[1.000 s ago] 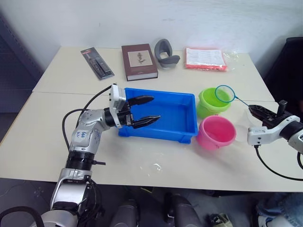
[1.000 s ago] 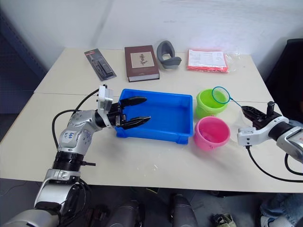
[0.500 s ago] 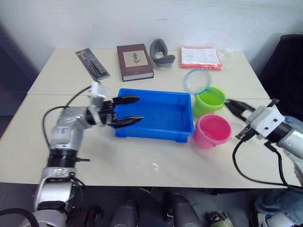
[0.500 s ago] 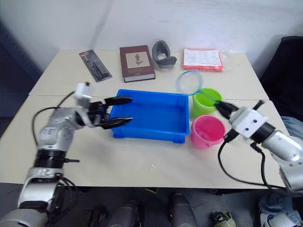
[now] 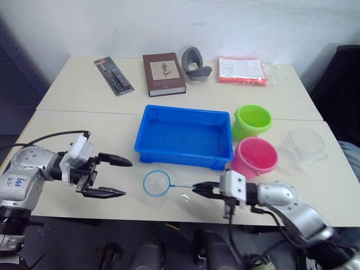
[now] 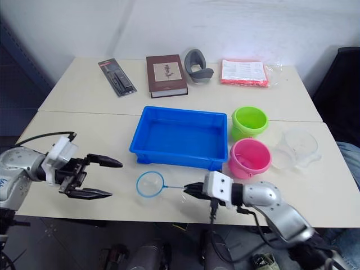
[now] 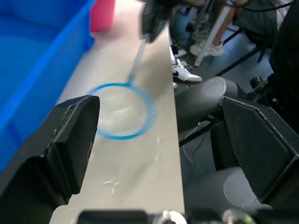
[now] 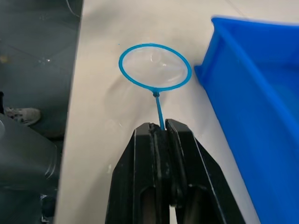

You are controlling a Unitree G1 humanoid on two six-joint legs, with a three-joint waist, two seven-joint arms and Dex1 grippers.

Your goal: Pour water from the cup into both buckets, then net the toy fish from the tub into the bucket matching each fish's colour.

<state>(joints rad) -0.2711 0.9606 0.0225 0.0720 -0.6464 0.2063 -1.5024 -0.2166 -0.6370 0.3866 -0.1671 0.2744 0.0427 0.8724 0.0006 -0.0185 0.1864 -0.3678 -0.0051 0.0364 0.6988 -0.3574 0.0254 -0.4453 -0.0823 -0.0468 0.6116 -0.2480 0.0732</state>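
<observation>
**Net held above the table's near edge, tub looking bare**

Apparently the netting is over. In the left eye view the right gripper point(image 5: 198, 189), low and centre-right in the frame, is clamped on the thin handle of the net point(image 5: 157, 183), whose hoop is held above the table point(image 5: 62, 129) just in front of the tub point(image 5: 185, 136). That low, flat hold suits setting the net down rather than scooping. No fish can be made out in the tub. The green bucket point(image 5: 252, 121) and the pink bucket point(image 5: 256, 158) stand together at the tub's right end, within short reach of it, and the clear cup point(image 5: 302, 147) sits at the right edge, out of the way. The left gripper point(image 5: 115, 176), at lower left, holds nothing, its fingers spread wide apart.

The right eye view shows the same layout.

In the left wrist view the two black fingers point(image 7: 70, 140) stand far apart at the lower corners, with the net's hoop above the table between them and the tub's wall at upper left.

In the right wrist view the fingers point(image 8: 140, 172) are pressed together on the net's handle at lower centre, the hoop ahead of them, the tub at right.
</observation>
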